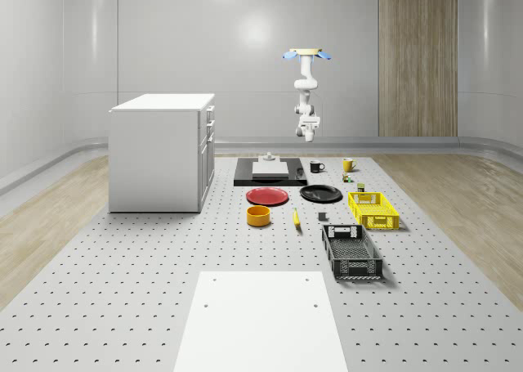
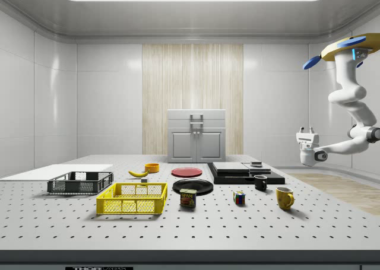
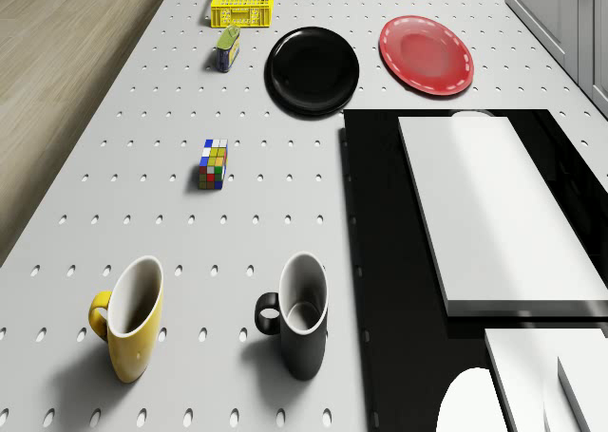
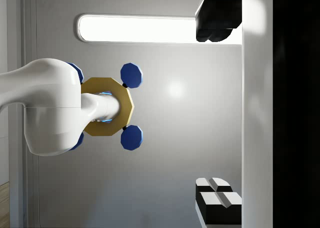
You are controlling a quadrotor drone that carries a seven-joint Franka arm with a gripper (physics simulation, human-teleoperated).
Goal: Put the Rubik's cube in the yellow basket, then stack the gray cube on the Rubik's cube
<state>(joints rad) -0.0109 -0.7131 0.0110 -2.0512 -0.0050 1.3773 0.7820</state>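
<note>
The drone (image 2: 345, 46) is seen hovering high at the side view's right, pincer (image 2: 307, 131) parted, empty; the Rubik's cube (image 3: 213, 163) is caught upright on the tabletop (image 3: 142, 166), well apart from the yellow basket (image 3: 244, 1)

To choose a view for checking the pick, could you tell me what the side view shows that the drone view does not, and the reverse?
The side view adds the drone hovering high at its right, the tool hanging in the air above the table's end, the black basket and the banana.

The drone view adds a look from above into the mouths of both mugs.

Both share the Rubik's cube on the table, the yellow basket, the yellow mug, the black mug and the two plates.
</note>
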